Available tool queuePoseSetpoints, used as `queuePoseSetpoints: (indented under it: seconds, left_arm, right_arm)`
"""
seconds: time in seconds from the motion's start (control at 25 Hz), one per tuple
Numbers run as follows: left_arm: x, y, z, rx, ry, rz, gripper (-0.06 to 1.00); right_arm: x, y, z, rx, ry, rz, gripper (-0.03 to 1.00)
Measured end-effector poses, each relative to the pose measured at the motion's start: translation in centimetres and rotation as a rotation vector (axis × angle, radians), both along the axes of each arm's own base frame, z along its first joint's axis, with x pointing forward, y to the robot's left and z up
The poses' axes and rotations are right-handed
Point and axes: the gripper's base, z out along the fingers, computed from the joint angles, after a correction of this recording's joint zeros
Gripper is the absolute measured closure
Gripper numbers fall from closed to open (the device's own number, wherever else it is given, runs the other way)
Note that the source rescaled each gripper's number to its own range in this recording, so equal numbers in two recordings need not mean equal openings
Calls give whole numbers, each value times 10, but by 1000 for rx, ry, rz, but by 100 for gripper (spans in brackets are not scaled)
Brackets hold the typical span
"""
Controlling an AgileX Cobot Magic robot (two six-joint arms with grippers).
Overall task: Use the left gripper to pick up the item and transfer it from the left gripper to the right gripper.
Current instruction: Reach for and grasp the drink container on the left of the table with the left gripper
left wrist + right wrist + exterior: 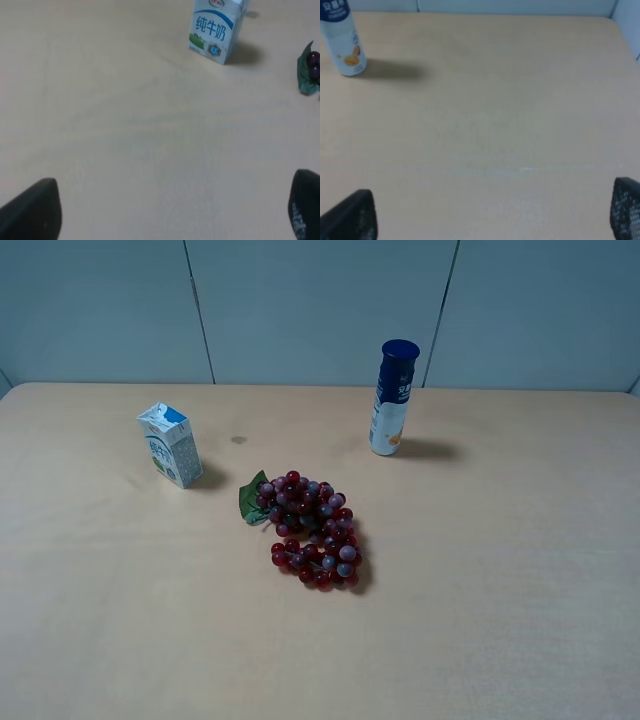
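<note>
The item, a small white carton with blue and green print, stands upright on the table at the left. It also shows in the left wrist view, well ahead of my left gripper. That gripper is open and empty, its two black fingertips wide apart over bare table. My right gripper is open and empty too, its fingertips apart over bare table. Neither gripper shows in the exterior high view.
A red grape bunch with a green leaf lies mid-table, right of the carton; its leaf edge shows in the left wrist view. A tall blue-capped tube stands at the back, also in the right wrist view. A grey wall runs behind the wooden table.
</note>
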Motion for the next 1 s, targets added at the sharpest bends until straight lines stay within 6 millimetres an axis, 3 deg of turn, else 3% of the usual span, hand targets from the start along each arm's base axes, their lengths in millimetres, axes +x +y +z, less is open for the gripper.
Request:
queuePoseSetpoints:
  seconds: [1.0]
  left_arm:
    - [0, 0, 0, 0, 0, 0, 19]
  right_arm:
    - [0, 0, 0, 0, 0, -4, -3]
